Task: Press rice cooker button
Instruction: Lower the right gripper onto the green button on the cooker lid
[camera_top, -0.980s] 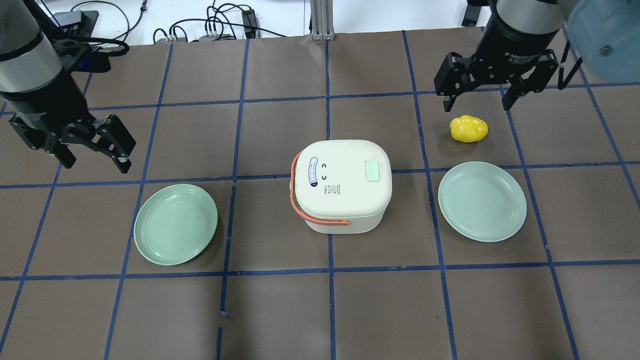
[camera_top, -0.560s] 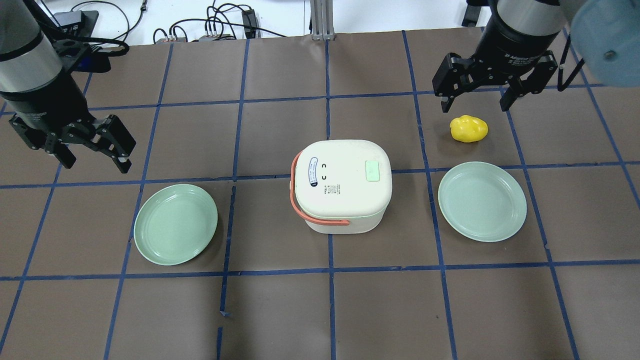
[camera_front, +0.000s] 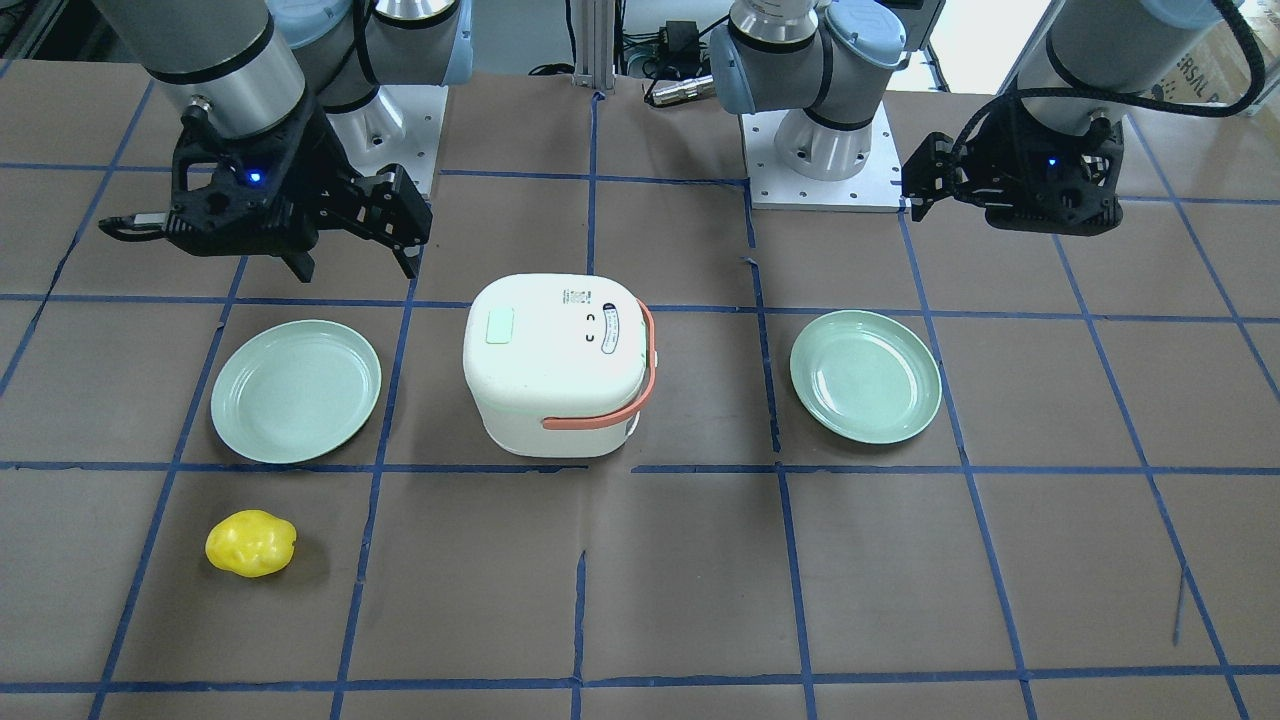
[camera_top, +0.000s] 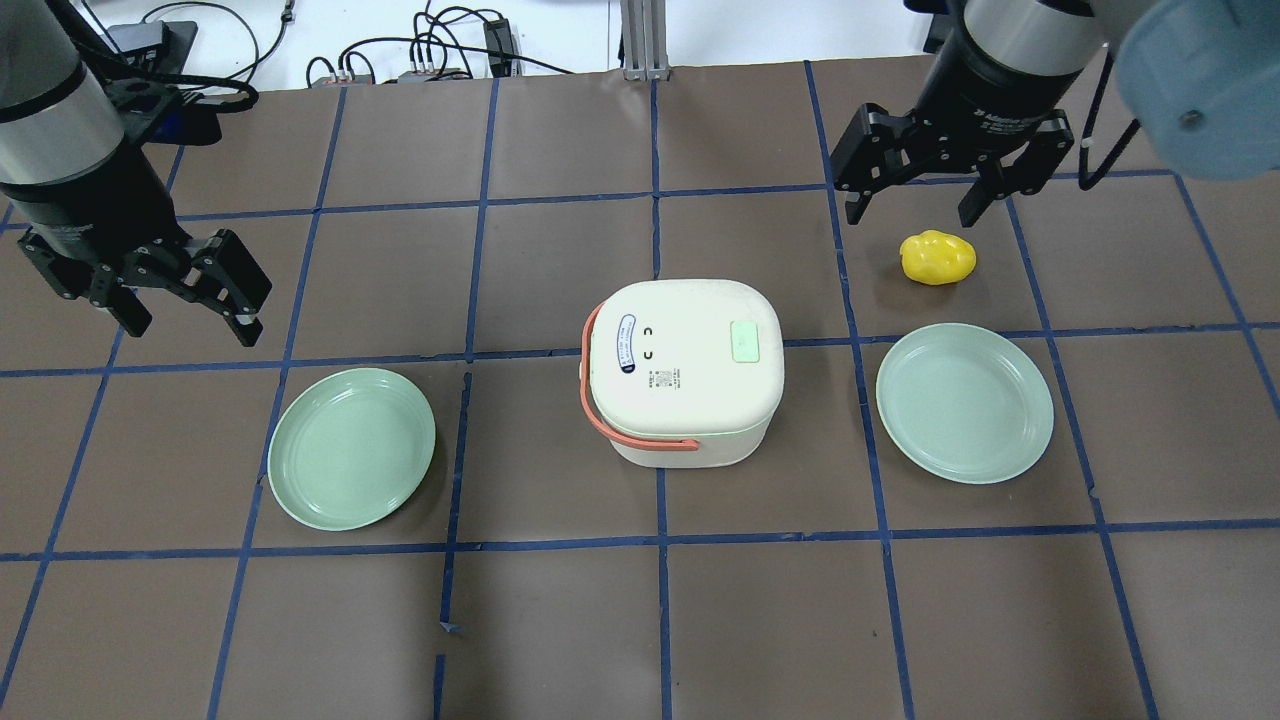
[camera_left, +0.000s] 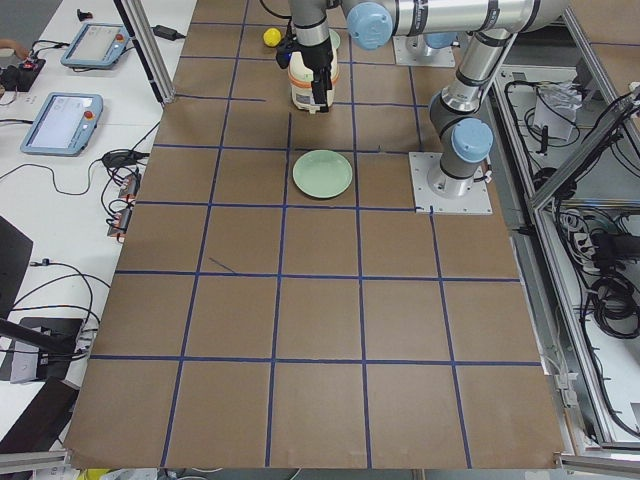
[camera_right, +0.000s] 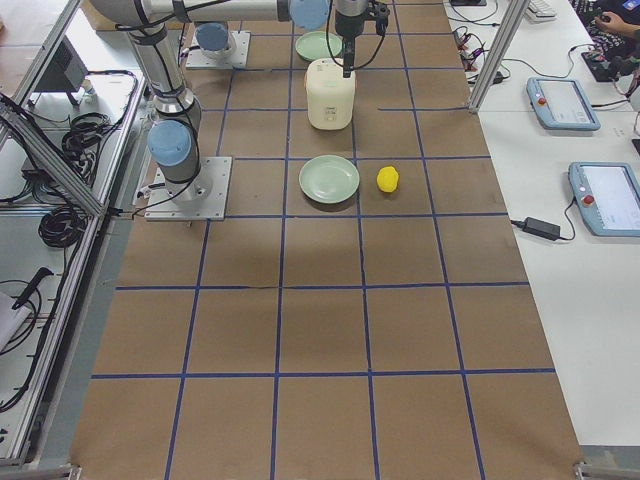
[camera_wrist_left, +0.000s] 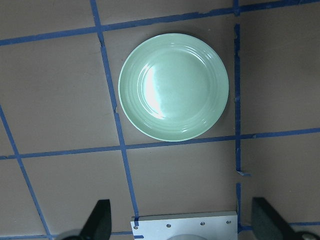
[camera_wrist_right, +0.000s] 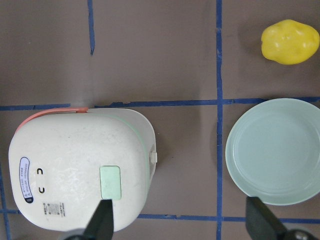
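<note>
The cream rice cooker (camera_top: 683, 385) with an orange handle stands at the table's middle, and its pale green button (camera_top: 745, 342) is on the lid's right side. It also shows in the front view (camera_front: 555, 380) and in the right wrist view (camera_wrist_right: 65, 170), button (camera_wrist_right: 110, 182) included. My right gripper (camera_top: 915, 205) is open and empty, above the table behind and to the right of the cooker, near a yellow lumpy toy (camera_top: 937, 257). My left gripper (camera_top: 190, 325) is open and empty, far left, apart from the cooker.
A green plate (camera_top: 351, 447) lies left of the cooker, below the left gripper's camera (camera_wrist_left: 173, 86). A second green plate (camera_top: 964, 402) lies right of the cooker (camera_wrist_right: 280, 150). The yellow toy (camera_wrist_right: 290, 41) sits behind that plate. Cables lie beyond the table's far edge.
My right gripper has moved left, from over the yellow toy's right side toward the cooker's side. It stays open. The left arm has not moved.
</note>
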